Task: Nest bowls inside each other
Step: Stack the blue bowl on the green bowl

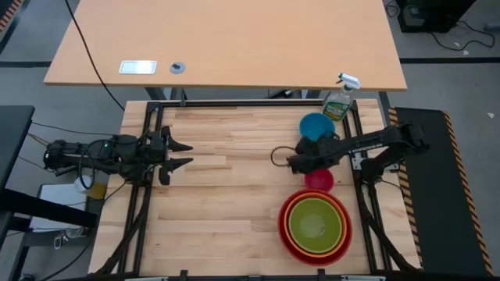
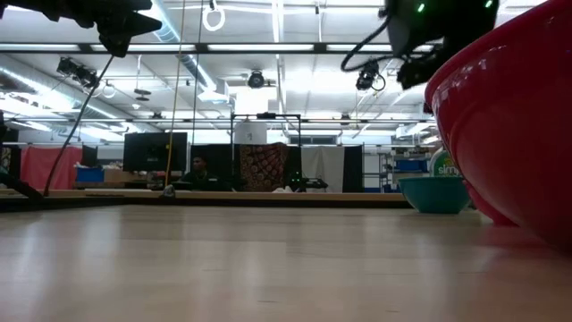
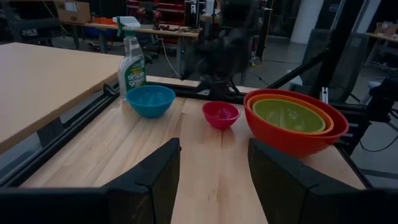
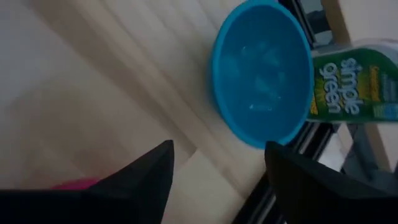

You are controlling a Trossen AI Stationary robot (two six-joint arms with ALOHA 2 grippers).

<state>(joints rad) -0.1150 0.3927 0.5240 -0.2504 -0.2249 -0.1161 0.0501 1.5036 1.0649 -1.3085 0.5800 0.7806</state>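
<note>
A red bowl [image 1: 289, 234] stands near the table's right front, with an orange bowl [image 1: 294, 204] and a lime green bowl [image 1: 315, 222] nested in it. The small pink bowl [image 1: 319, 181] sits on the table just beyond the stack. Farther back stands the blue bowl [image 1: 316, 125]. My right gripper [image 4: 217, 149] hovers open above the table between the pink and blue bowls, pointing down toward the blue bowl [image 4: 261, 71], with nothing between its fingers. My left gripper [image 1: 178, 154] waits open at the table's left side.
A green spray bottle [image 1: 340, 101] stands at the far right corner, right beside the blue bowl. Black frame rails [image 1: 363, 125] run along the table's edges. Bare wood [image 1: 226, 203] spreads over the table's middle and left. A second desk [image 1: 234, 39] stands behind.
</note>
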